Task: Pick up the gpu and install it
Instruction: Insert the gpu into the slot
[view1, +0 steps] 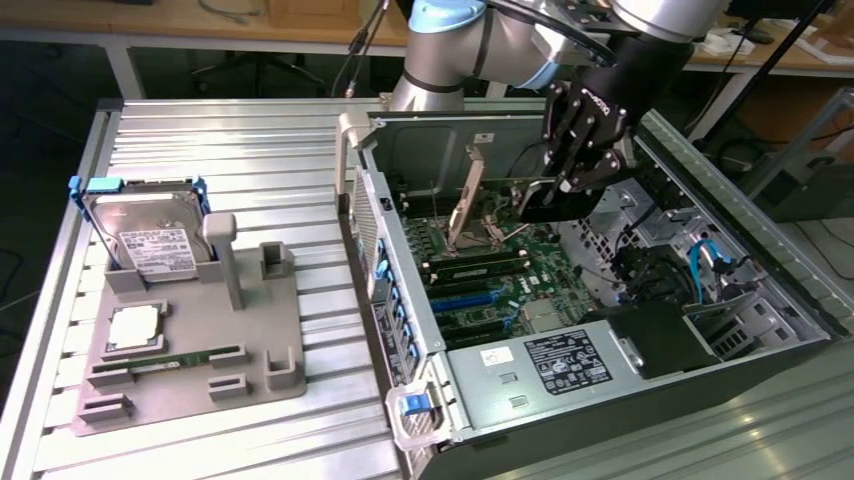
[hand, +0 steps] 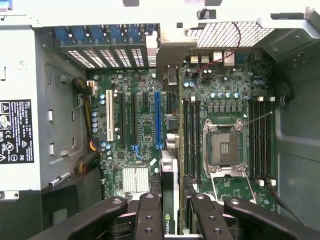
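Note:
My gripper (view1: 577, 178) hangs inside the open computer case (view1: 400, 330), above the green motherboard (view1: 497, 262). It is opening to let go of the gpu (view1: 558, 205), a thin dark card edge-down below the fingers. In the wrist view the gpu (hand: 169, 197) shows edge-on between the two black fingers (hand: 149, 216), with a small green logo on its near edge. Its lower edge is just beside the long blue slot (hand: 158, 120) on the motherboard (hand: 227, 95), near the memory slots. I cannot tell whether the card touches the board.
A grey holder tray (view1: 200, 345) on the exterior view's left carries a silver hard drive (view1: 150, 232), a square chip (view1: 134, 328) and a narrow memory stick (view1: 174, 360). Inside the case sit a labelled power supply (view1: 561, 362), blue cables (view1: 707, 262) and an open processor socket (hand: 225, 146).

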